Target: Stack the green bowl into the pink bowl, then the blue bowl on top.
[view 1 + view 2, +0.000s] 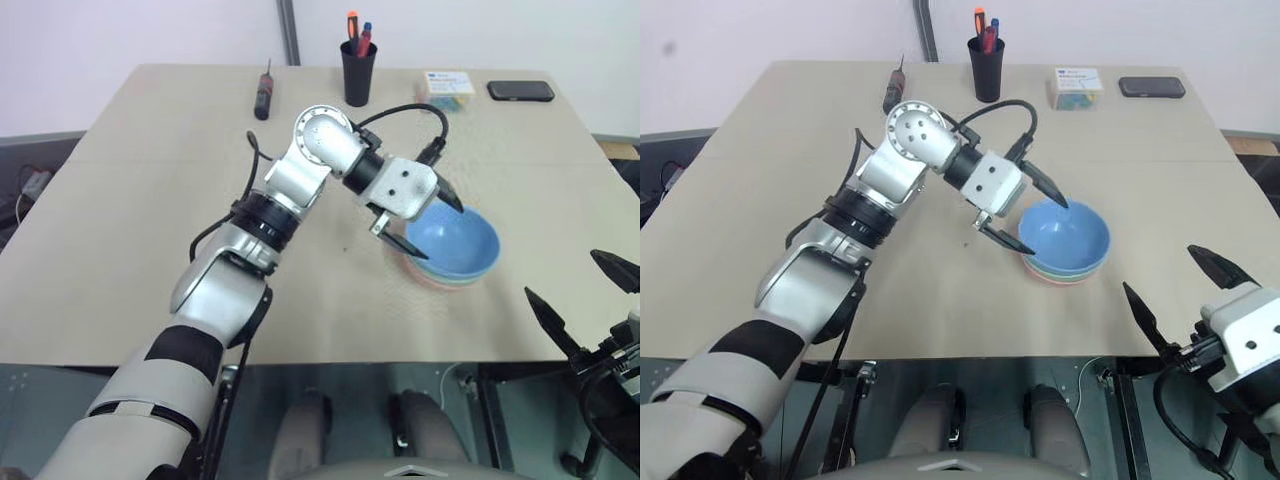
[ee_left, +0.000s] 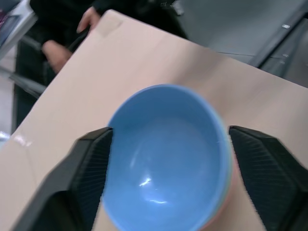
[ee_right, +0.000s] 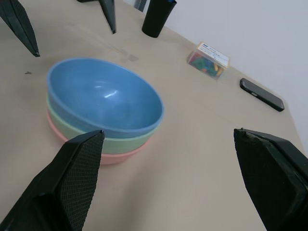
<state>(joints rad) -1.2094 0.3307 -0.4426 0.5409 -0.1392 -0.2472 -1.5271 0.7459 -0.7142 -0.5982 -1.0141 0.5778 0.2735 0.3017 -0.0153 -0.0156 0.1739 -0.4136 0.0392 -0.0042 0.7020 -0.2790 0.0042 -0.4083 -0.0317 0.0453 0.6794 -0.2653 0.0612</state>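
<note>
The three bowls sit nested on the table, right of centre. The pink bowl (image 3: 113,158) is at the bottom, the green bowl (image 3: 120,143) in it, and the blue bowl (image 1: 455,240) on top. My left gripper (image 1: 442,232) hangs open just above the stack's left rim. Its fingers (image 3: 21,24) are clear of the bowls and hold nothing. In the left wrist view the blue bowl (image 2: 163,159) lies between the spread fingers. My right gripper (image 1: 562,275) stands open and empty near the table's front right edge, pointing toward the stack.
At the table's far side stand a black pen cup (image 1: 358,72), a dark screwdriver (image 1: 263,95), a small box of coloured bits (image 1: 447,88) and a black phone (image 1: 520,91). A person's hand (image 2: 89,19) shows beyond the table's edge.
</note>
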